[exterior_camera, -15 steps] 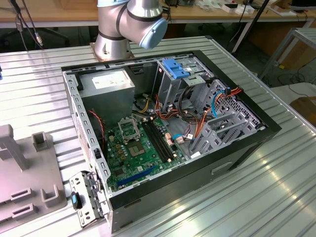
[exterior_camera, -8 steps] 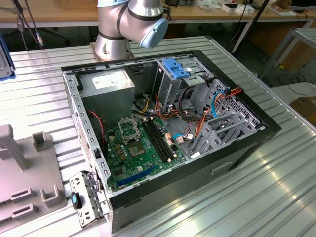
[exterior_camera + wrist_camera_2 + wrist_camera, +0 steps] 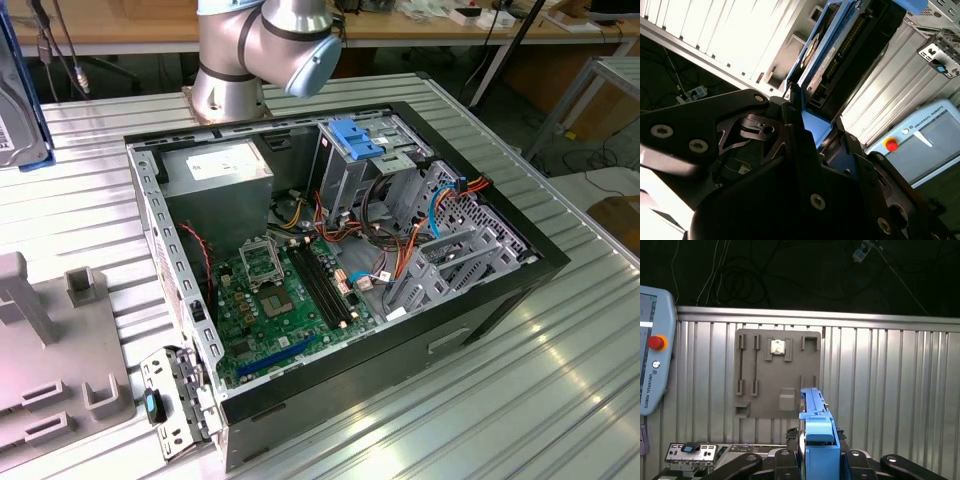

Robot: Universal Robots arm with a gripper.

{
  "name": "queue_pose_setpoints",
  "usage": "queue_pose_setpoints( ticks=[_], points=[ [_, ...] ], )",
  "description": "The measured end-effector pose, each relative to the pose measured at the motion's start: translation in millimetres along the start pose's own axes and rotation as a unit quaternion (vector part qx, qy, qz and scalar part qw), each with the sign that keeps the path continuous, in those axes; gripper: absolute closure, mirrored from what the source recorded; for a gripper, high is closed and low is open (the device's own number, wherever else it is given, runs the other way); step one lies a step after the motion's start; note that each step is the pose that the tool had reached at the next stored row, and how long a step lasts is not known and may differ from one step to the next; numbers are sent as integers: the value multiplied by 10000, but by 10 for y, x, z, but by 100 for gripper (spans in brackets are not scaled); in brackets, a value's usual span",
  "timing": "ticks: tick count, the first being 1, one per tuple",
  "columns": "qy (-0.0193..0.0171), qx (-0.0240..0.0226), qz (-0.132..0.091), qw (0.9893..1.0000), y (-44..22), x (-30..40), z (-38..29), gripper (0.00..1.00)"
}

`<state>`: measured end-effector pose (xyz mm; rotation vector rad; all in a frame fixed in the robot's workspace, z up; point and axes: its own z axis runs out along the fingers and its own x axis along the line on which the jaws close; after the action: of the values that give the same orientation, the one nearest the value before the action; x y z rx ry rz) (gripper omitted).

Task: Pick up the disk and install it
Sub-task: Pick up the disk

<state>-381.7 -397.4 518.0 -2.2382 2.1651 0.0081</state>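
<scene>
1. Jaws clamped on the disk [image 3: 816,427] by its blue rail, held up clear of the grey tray [image 3: 772,385] on the desk [image 3: 880,390].
2. So I'd call pickup done; install's left. The drive cage [image 3: 345,175], at 1 o'clock inside the open case [image 3: 330,385], is well away.

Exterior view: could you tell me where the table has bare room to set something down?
The ribbed metal table is bare on the exterior view's right of the open black computer case and in front of it, toward the camera. Between the case and the grey plastic fixture tray runs a narrow strip. Inside the case, orange cables crowd the space.
</scene>
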Motion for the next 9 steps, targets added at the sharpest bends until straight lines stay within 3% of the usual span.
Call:
queue_pose_setpoints(
  ticks=[3,4,6,9],
  points=[
    [1,7,0,10000,-55,35,7,63],
    [2,32,-1,10000,-88,39,8,63],
    [5,132,-3,9999,-194,44,15,63],
    [6,137,58,9999,-253,46,21,63]
  ],
)
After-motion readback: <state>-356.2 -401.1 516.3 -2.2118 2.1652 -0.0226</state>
